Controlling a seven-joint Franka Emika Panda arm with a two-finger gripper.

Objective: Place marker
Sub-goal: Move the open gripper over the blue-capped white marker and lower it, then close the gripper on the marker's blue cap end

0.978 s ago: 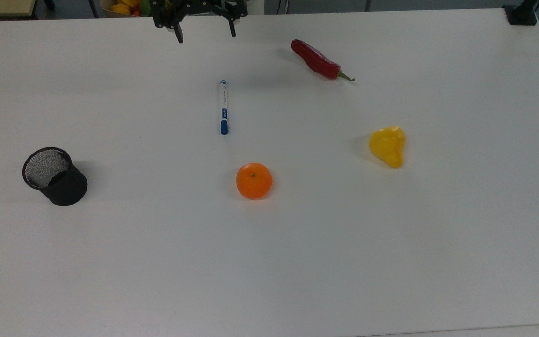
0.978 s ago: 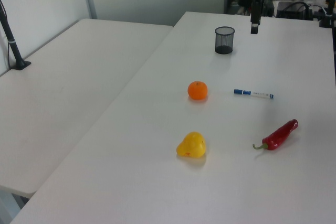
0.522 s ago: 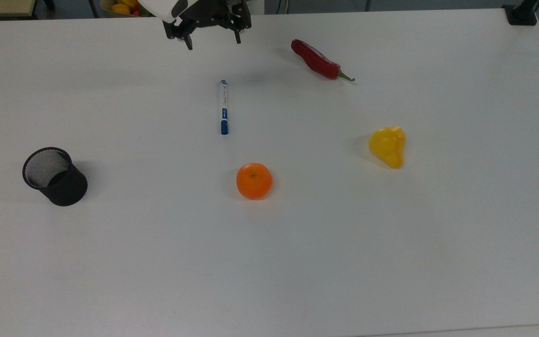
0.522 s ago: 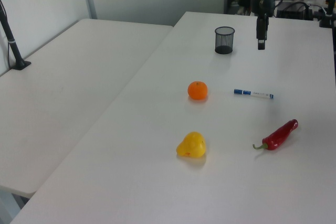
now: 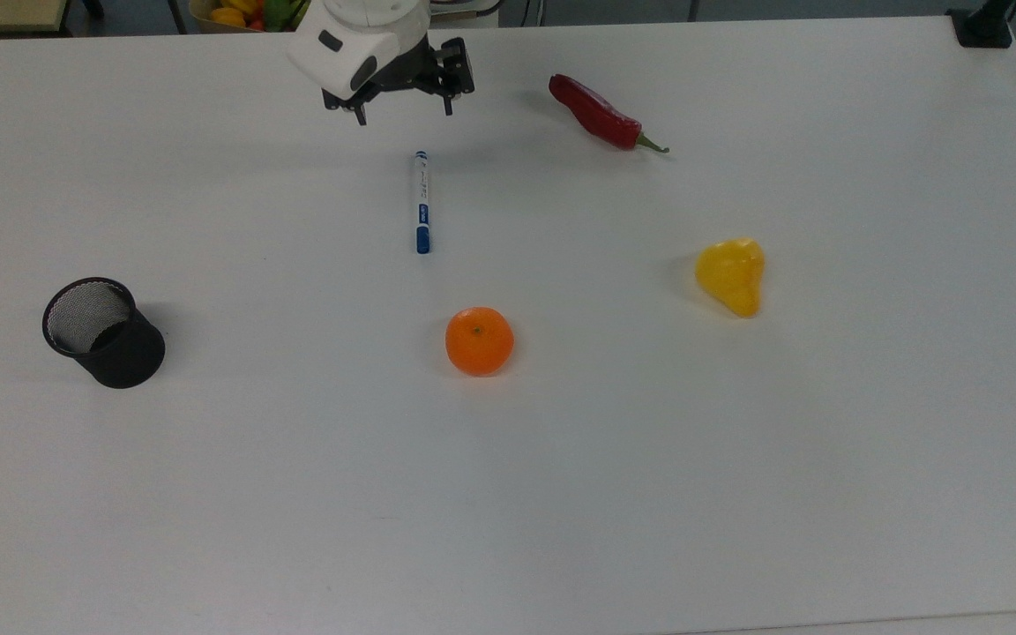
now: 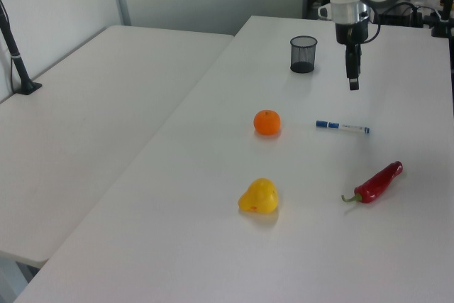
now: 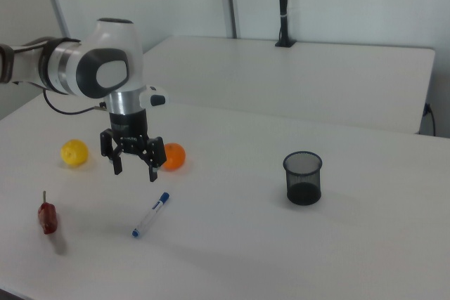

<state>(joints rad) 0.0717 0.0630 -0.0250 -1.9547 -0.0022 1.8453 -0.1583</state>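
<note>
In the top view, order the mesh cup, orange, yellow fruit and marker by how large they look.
1. Black mesh cup, the largest.
2-3. Orange and yellow fruit look about alike; I would not rank them.
4. Marker: longer than either fruit, but so slim it covers the least area.

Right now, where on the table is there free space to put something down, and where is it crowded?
The widest bare patch is the table below the orange in the top view. Another lies between the mesh cup and the marker. It is tighter near the marker, where the open gripper hangs, with the chili and yellow pepper to the top view's right.
</note>
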